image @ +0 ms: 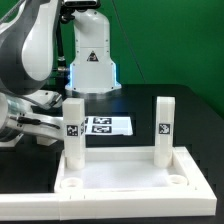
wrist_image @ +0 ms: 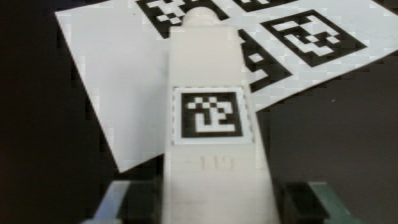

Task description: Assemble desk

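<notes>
— What did you have on the screens?
— The black table (image: 150, 105) took up most of it. On its near part lay the desk panel (image: 125, 185), rim up, with round sockets showing at the corners.
— And the marker board?
— The marker board (image: 105, 125) lay flat just beyond the panel's far rim. From where I watched, it showed between the two upright legs.
— The legs?
— Two stood upright at the panel's far corners, well apart. The left leg (image: 73, 125) was on the exterior view's left and the right leg (image: 163, 125) on its right.
— The pincer?
— The gripper (image: 62, 113) reached in from the exterior view's left and was clamped on a third leg. In the wrist view I saw its fingers (wrist_image: 128, 200) against both sides of that leg, whose tag (wrist_image: 212, 113) faced the camera.
</notes>
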You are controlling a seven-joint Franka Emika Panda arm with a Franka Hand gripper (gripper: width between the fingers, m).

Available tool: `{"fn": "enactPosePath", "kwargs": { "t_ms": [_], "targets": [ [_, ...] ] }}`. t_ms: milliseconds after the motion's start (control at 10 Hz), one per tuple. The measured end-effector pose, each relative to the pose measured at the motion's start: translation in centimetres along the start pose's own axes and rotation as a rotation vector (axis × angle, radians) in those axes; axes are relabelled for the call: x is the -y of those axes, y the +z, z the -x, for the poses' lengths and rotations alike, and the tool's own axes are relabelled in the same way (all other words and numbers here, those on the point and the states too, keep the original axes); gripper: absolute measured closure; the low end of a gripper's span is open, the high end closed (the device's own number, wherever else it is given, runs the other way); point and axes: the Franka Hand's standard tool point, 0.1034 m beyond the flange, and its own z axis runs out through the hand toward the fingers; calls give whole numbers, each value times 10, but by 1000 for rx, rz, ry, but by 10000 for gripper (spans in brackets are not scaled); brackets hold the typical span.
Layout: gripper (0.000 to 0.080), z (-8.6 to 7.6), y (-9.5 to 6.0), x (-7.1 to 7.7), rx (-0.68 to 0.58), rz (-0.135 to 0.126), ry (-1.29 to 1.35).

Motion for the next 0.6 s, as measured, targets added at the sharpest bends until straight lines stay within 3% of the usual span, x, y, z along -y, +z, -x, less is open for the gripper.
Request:
{"fn": "enactPosePath", "kwargs": {
  "t_ms": [200, 600],
  "targets": [
    [512, 9, -11, -1, -6, -9, -16],
    [512, 60, -54, 18, -36, -48, -73]
  ]
}}
